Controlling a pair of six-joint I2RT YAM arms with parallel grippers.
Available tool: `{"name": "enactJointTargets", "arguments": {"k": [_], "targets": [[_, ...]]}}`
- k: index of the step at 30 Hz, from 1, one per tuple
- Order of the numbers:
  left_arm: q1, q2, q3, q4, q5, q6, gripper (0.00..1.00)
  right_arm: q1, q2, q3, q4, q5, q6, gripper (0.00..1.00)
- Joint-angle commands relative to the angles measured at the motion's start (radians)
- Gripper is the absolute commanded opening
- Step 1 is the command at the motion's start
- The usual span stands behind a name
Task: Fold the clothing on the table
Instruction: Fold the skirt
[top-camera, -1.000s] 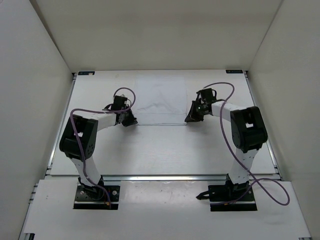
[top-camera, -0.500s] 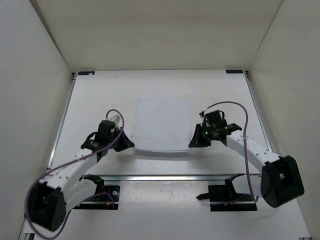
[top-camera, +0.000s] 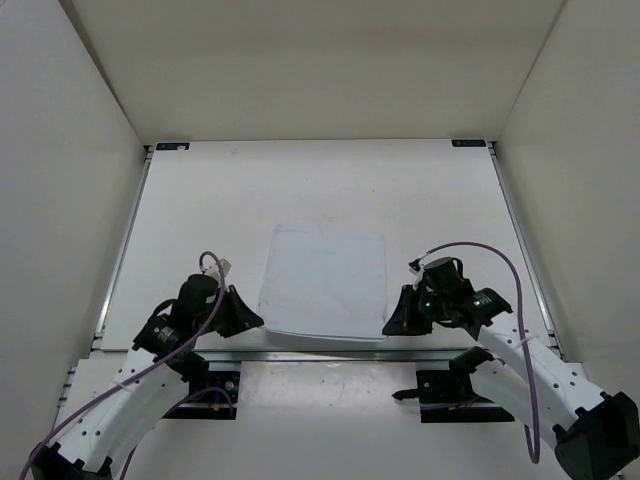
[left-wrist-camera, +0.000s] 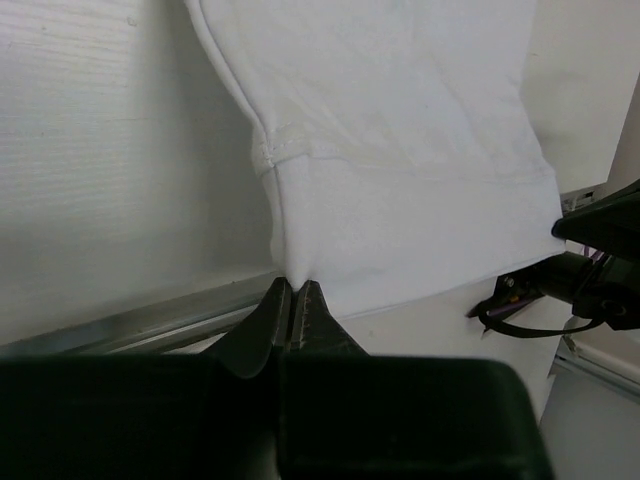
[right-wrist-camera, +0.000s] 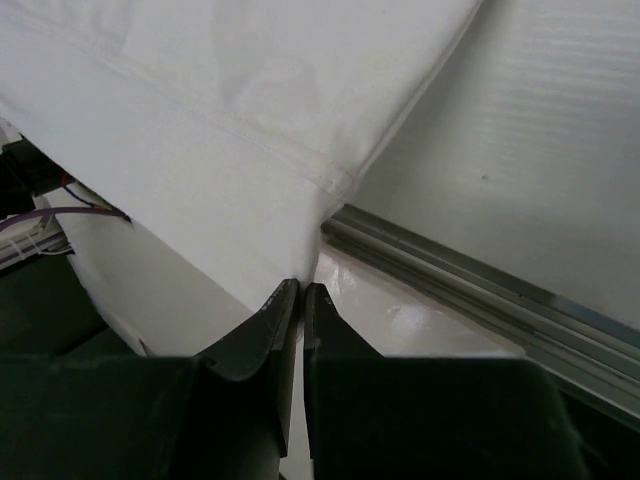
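A white table (top-camera: 200, 200) inside pale walls; the clothing (top-camera: 325, 280) lies near-centre. The left fingers (left-wrist-camera: 265, 325) and right fingers (right-wrist-camera: 262, 335) each pinch a near corner. Fold seemingly starting; next, carry both corners far.

No text, label, brand or number can be read anywhere in these views (all surfaces appear plain).

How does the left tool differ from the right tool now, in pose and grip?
The left tool pinches the near-left corner of the clothing; the right tool pinches its near-right corner. Seen from above, the left tool points rightward at the clothing, the right tool leftward. Both are shut on the clothing, at the near edge of the table.
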Motion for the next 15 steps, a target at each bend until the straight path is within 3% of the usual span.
{"name": "enactJointTargets", "arguments": {"k": [1,8,15], "targets": [[-0.001,0.028,0.098,-0.051,-0.037,-0.005,0.00,-0.024,-0.012,0.041,-0.049,-0.050,0.004,0.00],[0.082,0.207,0.174,0.128,0.011,0.015,0.00,-0.176,0.129,0.153,0.007,-0.135,-0.094,0.00],[0.195,0.584,0.365,0.285,0.006,0.099,0.00,-0.368,0.429,0.324,0.087,-0.166,-0.247,0.00]]}}
